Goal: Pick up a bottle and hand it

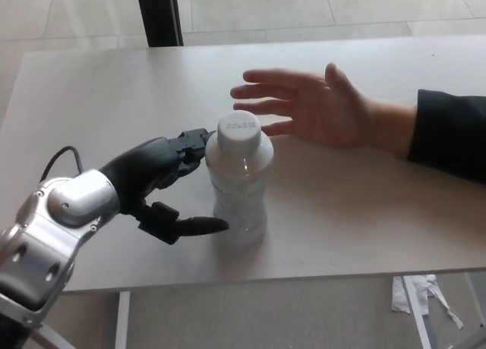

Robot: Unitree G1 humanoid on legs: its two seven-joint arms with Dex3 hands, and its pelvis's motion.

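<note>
A white plastic bottle (240,182) with a white cap stands upright near the middle of the pale table (357,212). My left hand (156,182) is right beside it on its left. Its fingers (190,142) reach the bottle's shoulder and the thumb (194,226) lies by its base. The fingers are apart around the bottle, not closed on it. A person's open hand (311,106), palm up, waits just behind and right of the bottle, coming from a dark sleeve (452,136). My right hand does not show.
A dark post (158,15) stands behind the table's far edge. Crumpled paper (418,292) lies on the floor under the front right. The table's front edge runs close to my left forearm (53,235).
</note>
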